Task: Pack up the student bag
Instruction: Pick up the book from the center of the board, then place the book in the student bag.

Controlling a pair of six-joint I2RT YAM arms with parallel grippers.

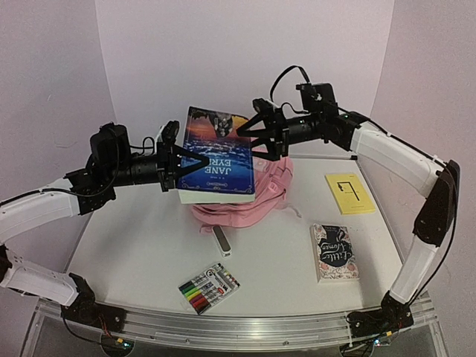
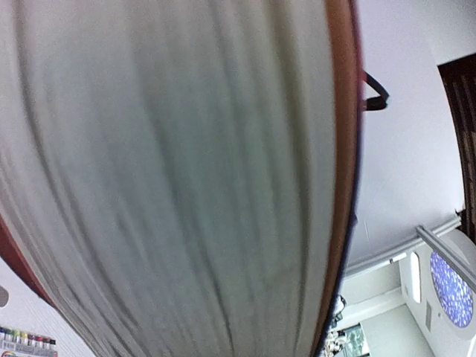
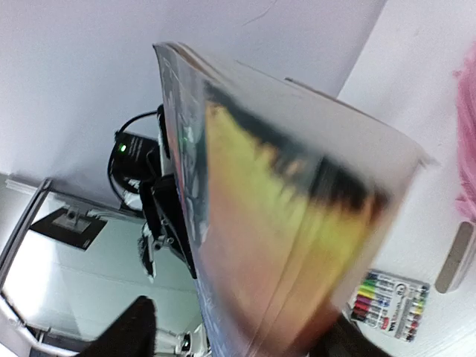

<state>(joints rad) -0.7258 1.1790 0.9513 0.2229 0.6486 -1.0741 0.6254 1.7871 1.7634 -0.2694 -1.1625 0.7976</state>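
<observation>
A thick blue-covered Jane Eyre book is held aloft and tilted at the centre of the top view. It hangs directly above the soft pink fabric student bag, which lies slumped on the white bench near the middle of the frame. The book's left edge is pinched by the left fingers; in the left wrist view only its page block is seen, filling the frame. The right fingers are spread wider than the book, with a gap visible on one side in the right wrist view. The weight is therefore judged to be carried by the left arm alone.

The step in hand is judged to be a handover of the book between the arms, ahead of loading. Whether the bag's mouth is open cannot be told, as it is covered by the book. For the next move, the right arm would need to be drawn clear, an opening found or made, and the book lowered edge first.

Lower in the frame, a flat pack of coloured markers, a small pink-patterned book and a yellow notepad lie on the bench.
</observation>
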